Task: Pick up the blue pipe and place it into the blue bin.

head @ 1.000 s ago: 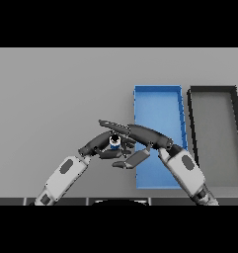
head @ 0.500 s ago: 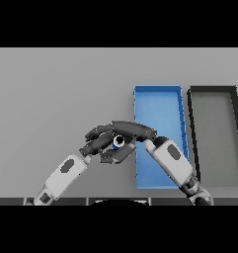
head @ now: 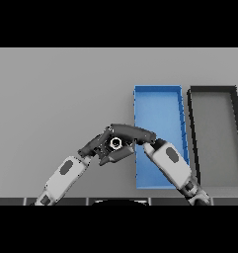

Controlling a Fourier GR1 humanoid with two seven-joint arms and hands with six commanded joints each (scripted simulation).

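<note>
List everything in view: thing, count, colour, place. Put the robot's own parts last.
table: one, grey, fills the scene.
blue bin: one, blue, rectangular, right of centre; its near end lies under the right forearm.
black bin: one, black rim with grey floor, just right of the blue bin, at the right edge.
pipe: one, only a pale ring-shaped end shows between the two hands, just left of the blue bin; its colour cannot be told.
left hand: one, dark, on a white and grey arm from the lower left, against the pipe's left side.
right hand: one, dark, on a white and grey arm from the lower right, fingers arched over the pipe.
</note>
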